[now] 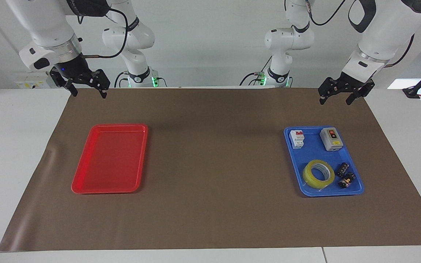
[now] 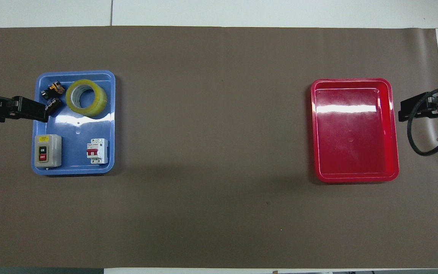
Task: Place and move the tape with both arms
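1. Tape [image 1: 318, 174] is lying flat in blue tray [image 1: 294, 164], at its end farther from the robots, beside two small black cylinders [image 1: 346, 175].
2. Left end effector [image 1: 334, 97] is hovering over the brown mat near blue tray, fingers apart, holding nothing.
3. Right end effector [image 1: 87, 92] is hovering well apart from blue tray, near red tray [image 1: 82, 174], fingers apart.
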You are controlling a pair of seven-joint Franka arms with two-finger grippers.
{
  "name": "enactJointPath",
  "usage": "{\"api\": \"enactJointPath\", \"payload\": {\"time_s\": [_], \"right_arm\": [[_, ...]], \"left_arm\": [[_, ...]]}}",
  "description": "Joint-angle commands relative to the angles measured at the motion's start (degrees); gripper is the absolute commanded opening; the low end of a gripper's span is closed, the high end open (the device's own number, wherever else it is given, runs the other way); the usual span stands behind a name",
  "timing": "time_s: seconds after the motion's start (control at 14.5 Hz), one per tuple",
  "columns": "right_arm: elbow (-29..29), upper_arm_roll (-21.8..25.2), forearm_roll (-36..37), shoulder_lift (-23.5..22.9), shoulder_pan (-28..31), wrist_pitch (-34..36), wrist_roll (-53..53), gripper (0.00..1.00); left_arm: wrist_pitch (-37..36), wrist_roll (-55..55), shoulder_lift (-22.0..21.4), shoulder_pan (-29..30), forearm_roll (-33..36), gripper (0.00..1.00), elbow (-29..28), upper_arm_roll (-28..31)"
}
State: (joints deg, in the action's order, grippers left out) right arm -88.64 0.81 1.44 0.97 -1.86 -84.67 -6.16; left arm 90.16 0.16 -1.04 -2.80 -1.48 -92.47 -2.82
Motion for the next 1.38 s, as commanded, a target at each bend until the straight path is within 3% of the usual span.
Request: {"api": "enactJointPath", "payload": {"time_s": [0.0, 1.31], "right_arm": [[1.01, -0.37, 0.06, -0.61, 0.55, 0.91, 0.88, 1.0], [0.92, -0.37, -0.2, -0.53, 0.55, 0.82, 0.88, 1.0]], "left_arm": [[1.16, -0.07, -1.43, -0.45, -0.81, 1.0, -1.84, 0.27], [2.38, 1.69, -1.07, -0.37, 1.39, 1.0, -1.31, 0.27]]}}
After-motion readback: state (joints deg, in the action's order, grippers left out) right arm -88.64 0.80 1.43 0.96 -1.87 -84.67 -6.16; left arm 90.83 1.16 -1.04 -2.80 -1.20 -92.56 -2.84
